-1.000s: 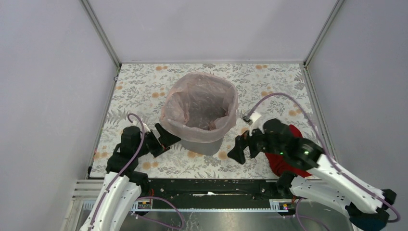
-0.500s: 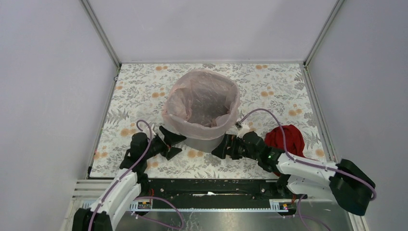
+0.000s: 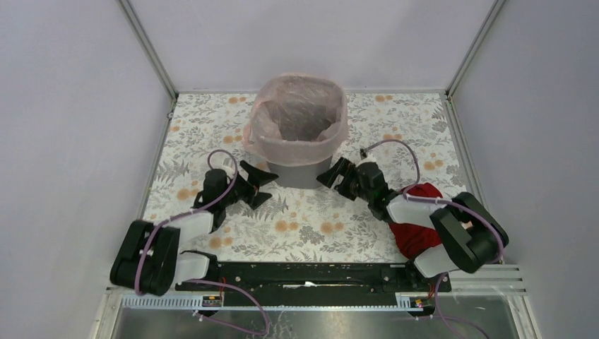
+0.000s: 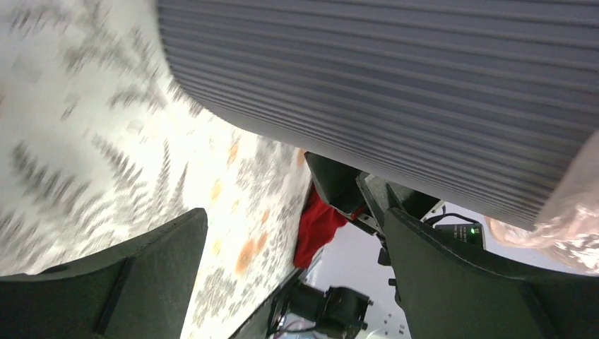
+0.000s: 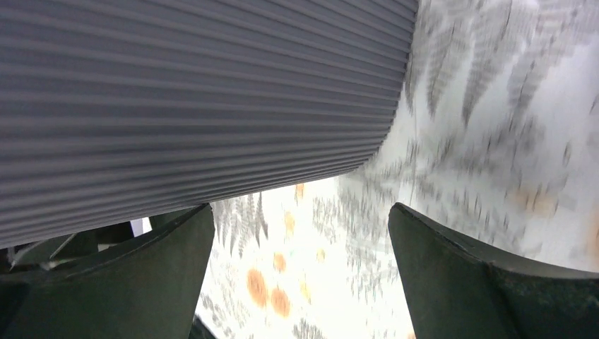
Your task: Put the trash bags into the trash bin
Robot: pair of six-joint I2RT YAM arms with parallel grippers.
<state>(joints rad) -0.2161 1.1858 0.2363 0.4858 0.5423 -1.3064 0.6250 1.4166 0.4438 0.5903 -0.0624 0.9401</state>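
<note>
Overhead: trash bin (image 3: 302, 171) stands upright toward the far middle of the floral worktop (image 3: 311, 226). Pale-pink trash bag (image 3: 277, 138) lines it, the film folded out over the rim and hanging down the upper wall, so only the lower grey wall shows. Left tool (image 3: 260, 185) sits low at the bin's near-left foot, right tool (image 3: 332, 181) low at its near-right foot. Both have jaws wide apart and grip nothing. Contact with the bin cannot be told from above. Dark red cloth (image 3: 417, 233) lies on the worktop partly under the right forearm. Left wrist view gives what the overhead cannot: the bin's ribbed wall close ahead across the top, spread fingers (image 4: 141, 282) with bare worktop in the gap, a hem of pink film at the right edge, and the red cloth and the other arm past the bin. Right wrist view gives the same ribbed wall from the opposite side and spread fingers (image 5: 487, 282) over a blurred leaf print. The film shows only in the other two views.
</note>
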